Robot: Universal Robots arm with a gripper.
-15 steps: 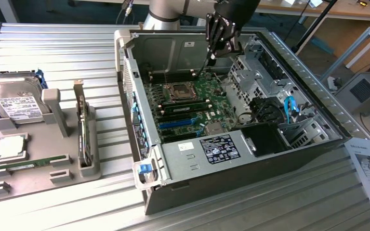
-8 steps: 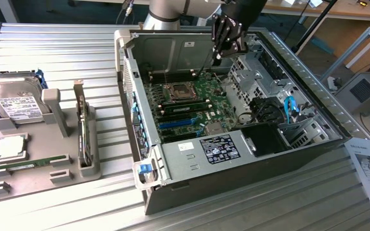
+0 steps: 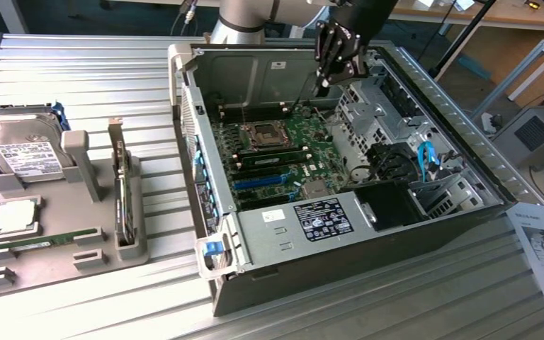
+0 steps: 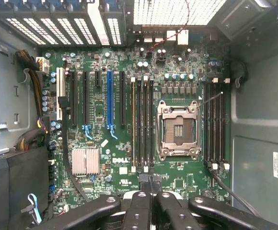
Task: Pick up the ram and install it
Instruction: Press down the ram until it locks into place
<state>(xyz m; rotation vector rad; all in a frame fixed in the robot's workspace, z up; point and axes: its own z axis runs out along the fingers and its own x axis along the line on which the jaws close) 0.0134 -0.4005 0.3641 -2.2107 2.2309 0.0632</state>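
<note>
In the exterior view the tool hangs inside the open case, well apart from the ram lying in the grey tray at that view's left. In the wrist view the tool looks clenched on nothing above the motherboard. A good pick would need it released and squared across the stick's long edges.

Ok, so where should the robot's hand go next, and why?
Probably up and out of the case, toward the grey tray on the exterior view's left. The ram lies in that tray, well apart from the gripper, which hangs over the motherboard inside the case. That is only a guess from how things lie.
</note>
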